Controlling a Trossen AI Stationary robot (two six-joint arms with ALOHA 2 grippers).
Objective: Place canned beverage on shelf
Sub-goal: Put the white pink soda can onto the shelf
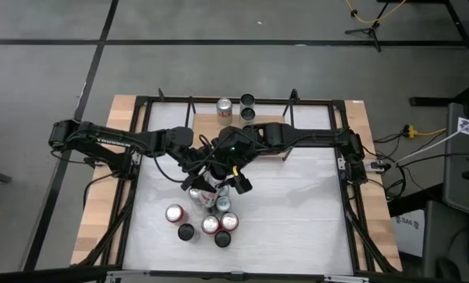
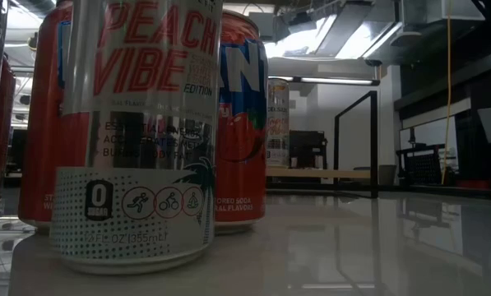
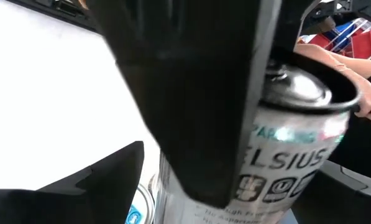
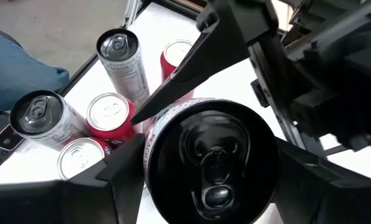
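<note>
A white Celsius can [image 4: 213, 168] with a dark top sits between the fingers of my right gripper [image 4: 216, 180], which is shut on it over the middle of the table [image 1: 297, 212]. My left gripper [image 1: 205, 167] comes at the same can from the table's left and stands open. One of its fingers [image 4: 185, 68] slants past the can's rim and another [image 3: 104, 180] stands apart from the can's side [image 3: 284, 155]. The shelf [image 1: 269, 119], a light-wood board at the far edge, carries three cans [image 1: 224, 106]. My right gripper pinches the can's upper wall [image 4: 149, 163], just under the rim, between its two fingers [image 4: 120, 183]. The fingers slant down from the table's right. The can is tilted and higher than the cans on the table; its bottom is hidden.
Several more cans [image 1: 210, 224] stand in a cluster on the table below and in front of the grippers, red and silver ones [image 4: 110, 112]. In the low view, several of these cans [image 2: 138, 131] fill the picture's left. A person's leg [image 4: 17, 68] and hand [image 3: 362, 96] show beyond the table.
</note>
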